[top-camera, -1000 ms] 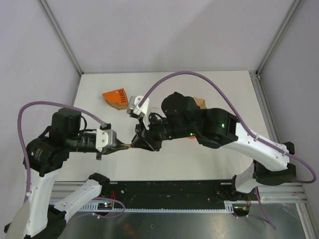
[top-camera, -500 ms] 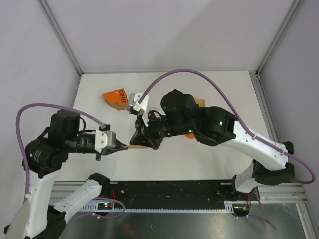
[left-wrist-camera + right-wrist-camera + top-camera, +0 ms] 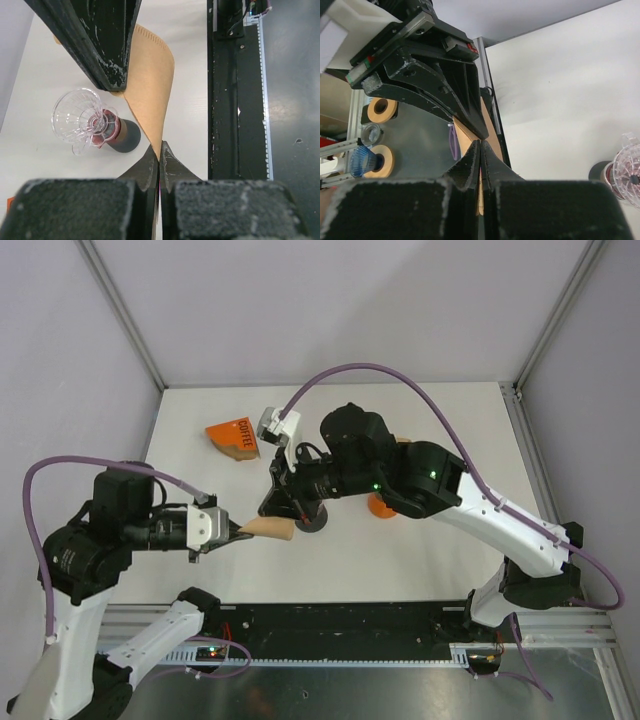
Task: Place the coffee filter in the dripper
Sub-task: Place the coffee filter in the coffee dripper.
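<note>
Top external view: the coffee filter, pinched tight by both the left tool and the right tool, lies lengthwise 9-to-3, with the dripper just beside its 3 o'clock end.
</note>
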{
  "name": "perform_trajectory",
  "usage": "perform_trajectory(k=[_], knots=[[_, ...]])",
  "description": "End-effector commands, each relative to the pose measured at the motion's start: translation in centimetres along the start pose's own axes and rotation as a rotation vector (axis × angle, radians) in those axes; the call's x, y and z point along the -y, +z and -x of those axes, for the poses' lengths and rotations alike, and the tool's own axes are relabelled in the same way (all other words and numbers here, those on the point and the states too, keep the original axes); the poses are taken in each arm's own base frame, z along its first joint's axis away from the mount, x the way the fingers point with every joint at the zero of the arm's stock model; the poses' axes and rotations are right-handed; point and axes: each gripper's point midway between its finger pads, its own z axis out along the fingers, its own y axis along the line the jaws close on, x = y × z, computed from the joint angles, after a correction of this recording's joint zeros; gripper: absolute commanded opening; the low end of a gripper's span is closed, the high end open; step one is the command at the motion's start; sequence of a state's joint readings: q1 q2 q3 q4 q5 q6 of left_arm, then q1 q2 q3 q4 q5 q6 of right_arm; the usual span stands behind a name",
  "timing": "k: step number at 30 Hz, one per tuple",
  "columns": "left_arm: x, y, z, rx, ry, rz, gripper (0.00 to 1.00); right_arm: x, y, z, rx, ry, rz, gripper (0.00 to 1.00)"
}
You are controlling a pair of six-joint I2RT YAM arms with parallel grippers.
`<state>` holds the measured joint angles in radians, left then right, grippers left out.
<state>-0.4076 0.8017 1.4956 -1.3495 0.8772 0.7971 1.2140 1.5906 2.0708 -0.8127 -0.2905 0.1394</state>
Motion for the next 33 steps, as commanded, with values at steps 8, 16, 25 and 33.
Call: perform_trajectory(k=[8, 16, 25, 33], knots=[[0.7, -0.6, -0.7, -0.038, 0.008, 0.004, 0.0, -2.0, -0.6, 2.1, 0.059, 0.032, 0.094, 0.14], [0.7, -0.5, -0.6, -0.035, 0.006, -0.002, 0.0, -2.6, -0.6, 2.2, 0.062, 0.025, 0.117, 0.21], [0.8, -0.4, -0.7, -0.034, 0.0, -0.007, 0.0, -2.8, -1.0, 2.4, 0.074, 0.03, 0.124, 0.27], [0.9, -0.4, -0.6, -0.03, -0.002, -0.009, 0.0, -3.0, -1.0, 3.0, 0.094, 0.024, 0.129, 0.24]])
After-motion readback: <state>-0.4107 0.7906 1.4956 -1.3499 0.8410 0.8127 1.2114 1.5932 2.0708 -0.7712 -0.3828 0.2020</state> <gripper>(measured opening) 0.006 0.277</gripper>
